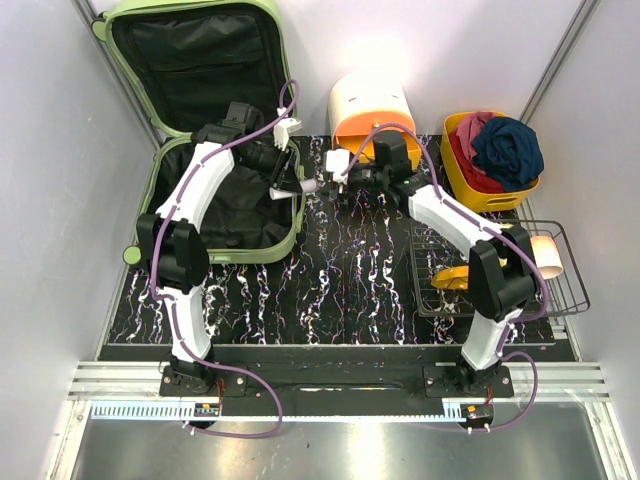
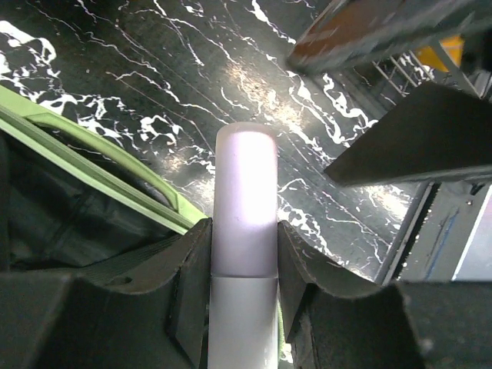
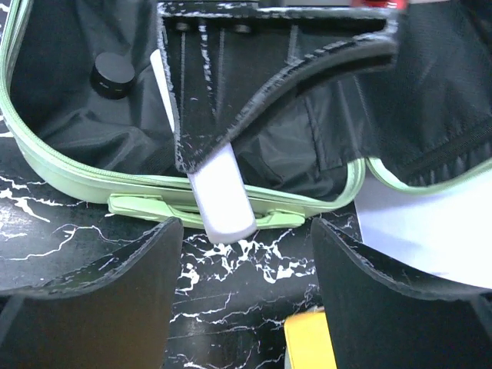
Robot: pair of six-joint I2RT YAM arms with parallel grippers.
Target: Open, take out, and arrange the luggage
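The pale green luggage [image 1: 228, 252] lies open at the back left, its lid [image 1: 190, 50] leaning on the wall and its black lining showing. My left gripper [image 1: 290, 184] is over the case's right rim and is shut on a pale lilac tube [image 1: 309, 186]. The tube sticks out between its jaws in the left wrist view [image 2: 244, 200], above the green rim [image 2: 115, 184]. My right gripper [image 1: 342, 180] is open and empty and faces the tube's free end [image 3: 223, 204] from the right, a short gap away. A black round cap [image 3: 112, 74] lies inside the case.
A cream-and-orange cylindrical box [image 1: 372, 110] stands behind my right gripper. A yellow bin [image 1: 462, 178] of clothes [image 1: 505, 148] is at the back right. A wire rack [image 1: 560, 290] at the right holds a yellow item [image 1: 452, 277] and a pale roll [image 1: 548, 257].
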